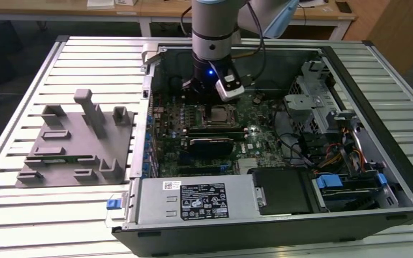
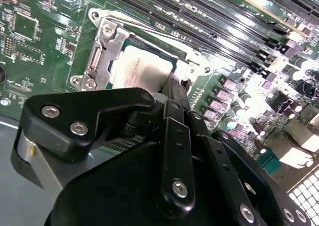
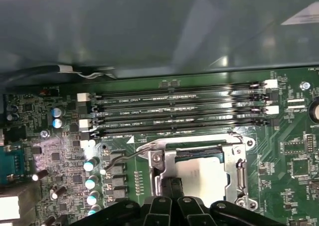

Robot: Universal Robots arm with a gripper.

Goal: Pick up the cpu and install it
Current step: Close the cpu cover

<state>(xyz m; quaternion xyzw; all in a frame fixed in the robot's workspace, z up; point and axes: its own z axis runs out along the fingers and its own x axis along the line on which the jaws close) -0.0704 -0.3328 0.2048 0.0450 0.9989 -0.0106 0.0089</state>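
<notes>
I see the cpu (image 3: 205,173) lying flat in its socket frame (image 3: 239,167), silver top up. My hand (image 3: 173,182) is right over it, fingers pressed together and gripping nothing. The tips are at the chip's edge that faces the row of capacitors (image 3: 91,182); I cannot tell whether they touch.

The cpu (image 2: 142,69) has a smooth, silvery metal top. Around the cpu, the socket frame (image 2: 107,46) is shiny bare metal. The board (image 2: 45,41) is glossy green. The gripper (image 2: 175,88) looks matt black, with shiny screws (image 2: 180,187).
</notes>
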